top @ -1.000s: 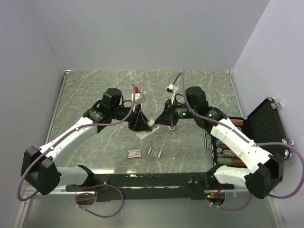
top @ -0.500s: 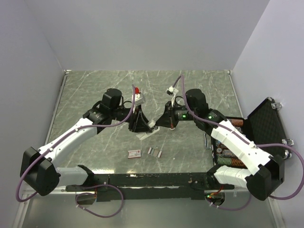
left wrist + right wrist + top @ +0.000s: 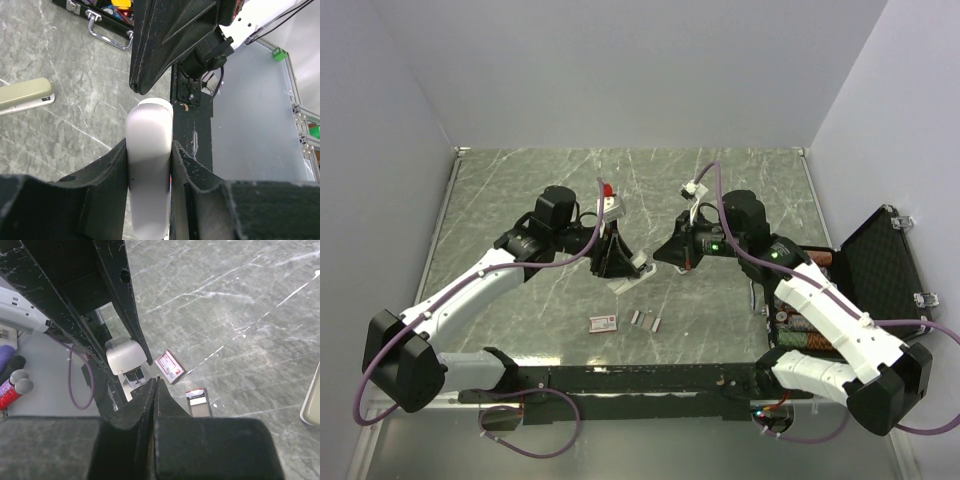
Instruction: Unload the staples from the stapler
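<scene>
The left end effector is clamped on the pale stapler, held tilted over the middle of the marbled surface. The right end effector, fingers pressed together, sits just right of it. An olive-topped piece, possibly a second stapler, lies further right. The staples lie nearer, beside a red-and-white box.
</scene>
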### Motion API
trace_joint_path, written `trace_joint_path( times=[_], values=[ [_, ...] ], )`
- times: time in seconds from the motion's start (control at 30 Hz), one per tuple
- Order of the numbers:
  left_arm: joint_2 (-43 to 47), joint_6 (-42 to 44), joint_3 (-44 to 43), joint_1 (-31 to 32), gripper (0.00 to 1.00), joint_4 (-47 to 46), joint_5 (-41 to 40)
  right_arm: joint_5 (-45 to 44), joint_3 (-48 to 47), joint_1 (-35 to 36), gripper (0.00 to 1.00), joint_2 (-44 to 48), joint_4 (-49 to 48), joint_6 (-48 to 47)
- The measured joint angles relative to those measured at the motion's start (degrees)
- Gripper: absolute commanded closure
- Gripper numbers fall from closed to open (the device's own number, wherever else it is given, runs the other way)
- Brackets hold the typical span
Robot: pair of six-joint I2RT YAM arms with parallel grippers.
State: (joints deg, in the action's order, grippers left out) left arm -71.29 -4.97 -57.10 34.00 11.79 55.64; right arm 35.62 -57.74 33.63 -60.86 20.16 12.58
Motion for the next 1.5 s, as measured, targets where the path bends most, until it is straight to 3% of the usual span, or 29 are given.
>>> trace_joint_path(
  times=[0.9,1.17,1.5],
  values=[
    [1.05,-0.87,0.96,0.39,0.99,1.27,-1.49,2.34,3.82,2.91,1.0,-0.44,-2.45,0.42],
    [2.91,-3.56,1.66,0.63,0.99,-4.42,-2.93,3.61,9.88,4.79,1.0,-0.52,-4.68,2.23],
    [4.07,-6.47,1.75,0.59,0.99,-11.02,-3.5,3.69,10.56,5.38,1.0,-0.57,-5.14,3.02]
  ],
)
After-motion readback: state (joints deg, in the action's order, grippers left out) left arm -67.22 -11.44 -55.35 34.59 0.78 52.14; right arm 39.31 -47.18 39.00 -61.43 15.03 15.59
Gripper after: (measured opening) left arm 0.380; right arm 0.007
